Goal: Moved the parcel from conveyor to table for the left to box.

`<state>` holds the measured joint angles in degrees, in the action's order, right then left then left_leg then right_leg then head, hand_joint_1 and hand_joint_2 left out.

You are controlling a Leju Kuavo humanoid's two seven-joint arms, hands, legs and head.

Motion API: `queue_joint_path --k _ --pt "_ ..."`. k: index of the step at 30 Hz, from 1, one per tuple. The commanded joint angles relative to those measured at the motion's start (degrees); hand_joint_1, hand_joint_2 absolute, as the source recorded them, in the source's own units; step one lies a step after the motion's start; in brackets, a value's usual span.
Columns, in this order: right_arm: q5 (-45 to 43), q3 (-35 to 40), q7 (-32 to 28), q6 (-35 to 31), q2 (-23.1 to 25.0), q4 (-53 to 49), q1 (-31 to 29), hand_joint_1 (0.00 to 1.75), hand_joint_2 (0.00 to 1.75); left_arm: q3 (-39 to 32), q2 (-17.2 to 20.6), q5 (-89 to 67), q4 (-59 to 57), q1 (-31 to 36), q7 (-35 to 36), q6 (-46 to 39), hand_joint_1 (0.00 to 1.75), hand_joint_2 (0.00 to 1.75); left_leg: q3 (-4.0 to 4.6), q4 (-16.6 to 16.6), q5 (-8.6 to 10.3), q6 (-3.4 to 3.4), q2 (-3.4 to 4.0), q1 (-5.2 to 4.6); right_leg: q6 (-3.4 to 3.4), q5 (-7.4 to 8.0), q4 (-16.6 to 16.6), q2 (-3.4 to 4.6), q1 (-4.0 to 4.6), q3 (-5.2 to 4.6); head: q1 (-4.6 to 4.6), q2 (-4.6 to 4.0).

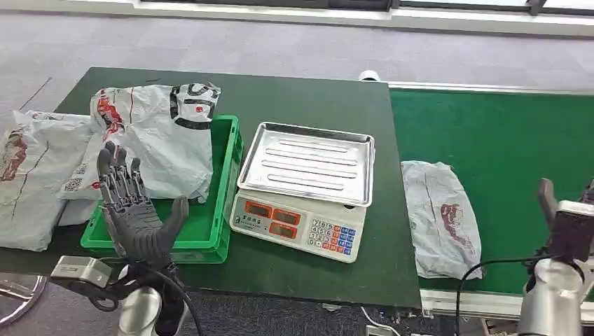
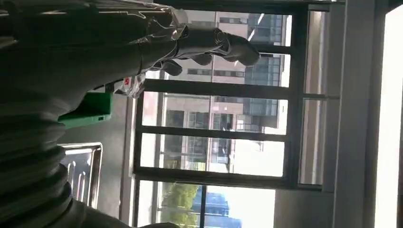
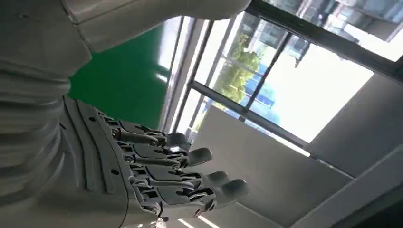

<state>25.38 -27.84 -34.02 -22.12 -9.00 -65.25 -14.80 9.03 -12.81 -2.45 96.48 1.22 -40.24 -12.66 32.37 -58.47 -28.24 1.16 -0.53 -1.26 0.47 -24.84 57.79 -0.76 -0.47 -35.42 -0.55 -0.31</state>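
A grey parcel bag (image 1: 440, 217) with a red mark lies on the green conveyor belt (image 1: 504, 140), near its front left corner. My right hand (image 1: 566, 217) is raised at the lower right, a short way right of that parcel, touching nothing; its fingers (image 3: 190, 175) are spread apart and empty. My left hand (image 1: 136, 206) stands upright with fingers spread, in front of the green crate (image 1: 210, 227). A large grey parcel (image 1: 157, 133) lies across that crate. The left hand (image 2: 209, 42) holds nothing.
A digital scale with a steel tray (image 1: 306, 162) stands between the crate and the belt on the dark green table (image 1: 308, 98). More grey parcel bags (image 1: 31, 175) lie at the table's left end. Windows (image 2: 218, 137) stand beyond the table.
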Motion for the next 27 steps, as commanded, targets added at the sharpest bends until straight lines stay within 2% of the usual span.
queue_joint_path --k 1,2,3,5,6,7,8,14,16,18,21,24,27 --pt "27.7 9.9 21.6 0.0 -2.9 30.1 -17.9 0.00 1.75 2.1 1.6 -0.7 -0.9 1.2 0.2 0.1 0.00 1.75 -0.17 0.1 -0.03 -0.14 0.63 0.03 0.00 0.17 -0.1 0.60 0.01 0.01 0.00 0.00" --pt "31.9 11.8 24.9 -0.5 -3.1 34.9 -20.6 0.00 1.75 1.8 1.5 -0.8 -0.5 0.8 0.2 -0.3 0.00 1.75 -0.20 0.1 -0.03 -0.17 0.96 0.06 0.01 0.30 -0.2 0.90 0.04 0.01 0.00 0.00" --pt "36.2 14.1 29.2 -0.6 -3.4 38.0 -22.5 0.00 1.75 1.6 1.5 -0.9 -0.2 0.5 0.2 -0.3 0.00 1.75 -0.13 0.0 -0.07 -0.12 0.99 0.04 -0.02 0.24 -0.1 0.90 0.02 -0.02 0.00 -0.02" --pt "39.7 15.9 33.1 1.1 -3.2 42.1 -25.1 0.00 1.75 1.3 1.5 -1.0 0.7 -0.5 0.2 -0.2 0.00 1.75 0.23 0.0 -0.04 -0.14 1.11 -0.01 -0.09 0.30 -0.1 0.99 -0.03 -0.07 0.02 0.00" --pt "40.7 16.3 34.3 2.1 -3.4 43.4 -25.7 0.00 1.75 1.2 1.5 -0.8 0.9 -0.8 0.2 0.0 0.00 1.75 0.19 0.1 0.00 -0.21 1.24 0.02 -0.10 0.39 -0.1 1.16 0.00 -0.06 0.02 0.00" --pt "42.7 17.3 36.7 3.7 -4.0 45.0 -26.0 0.00 1.75 1.0 1.4 -0.6 0.8 -0.9 0.2 0.5 0.00 1.75 -0.06 0.0 -0.01 -0.15 0.96 0.01 -0.07 0.33 -0.1 0.90 0.00 -0.08 0.00 -0.02" --pt "44.6 18.3 39.0 4.9 -4.7 46.0 -26.1 0.00 1.75 0.8 1.3 -0.3 0.5 -0.6 0.2 1.0 0.00 1.75 -0.21 0.1 0.00 -0.19 0.99 0.03 -0.08 0.38 -0.1 0.93 0.01 -0.02 0.02 -0.02" --pt "44.6 18.3 39.0 4.9 -4.7 46.0 -26.1 0.00 1.75 0.8 1.3 -0.3 0.5 -0.6 0.2 1.0 0.00 1.75 -0.18 0.0 0.07 -0.15 0.48 0.00 -0.06 0.31 -0.1 0.49 0.01 -0.01 0.02 0.00" --pt "48.2 20.0 44.0 7.2 -6.9 47.2 -25.8 0.00 1.75 0.6 0.9 -0.4 -0.4 0.0 0.2 1.4 0.00 1.75 -0.15 0.0 0.07 -0.12 0.45 0.02 -0.08 0.28 0.0 0.44 0.02 -0.01 0.02 -0.02" --pt "49.8 20.2 46.3 9.3 -8.6 47.6 -26.1 0.00 1.75 0.2 0.6 -0.3 -0.4 -0.2 0.2 1.4 0.00 1.75 -0.25 0.1 0.09 -0.23 0.43 0.03 -0.08 0.29 -0.1 0.44 0.02 0.08 0.00 0.00" --pt "50.1 19.8 46.5 10.5 -9.9 47.9 -26.3 0.00 1.75 0.0 0.7 0.1 -0.3 -0.7 0.2 1.6 0.00 1.75 -0.18 0.1 0.12 -0.21 0.29 0.01 -0.07 0.27 -0.1 0.30 0.00 0.05 0.02 -0.02" --pt "49.9 18.7 45.1 13.9 -12.4 48.8 -22.6 0.00 1.75 0.0 0.5 0.4 -0.7 -0.5 0.2 2.3 0.00 1.75 -0.17 0.1 0.10 -0.22 0.24 0.00 -0.07 0.27 -0.2 0.27 -0.02 0.09 0.02 0.00" --pt "50.6 18.9 44.4 16.5 -12.3 49.0 -20.7 0.00 1.75 0.4 0.2 0.3 -1.3 0.0 0.2 1.7 0.00 1.75 -0.31 0.3 0.15 -0.28 0.08 0.04 -0.10 0.26 -0.3 0.10 0.02 0.27 0.02 0.00"
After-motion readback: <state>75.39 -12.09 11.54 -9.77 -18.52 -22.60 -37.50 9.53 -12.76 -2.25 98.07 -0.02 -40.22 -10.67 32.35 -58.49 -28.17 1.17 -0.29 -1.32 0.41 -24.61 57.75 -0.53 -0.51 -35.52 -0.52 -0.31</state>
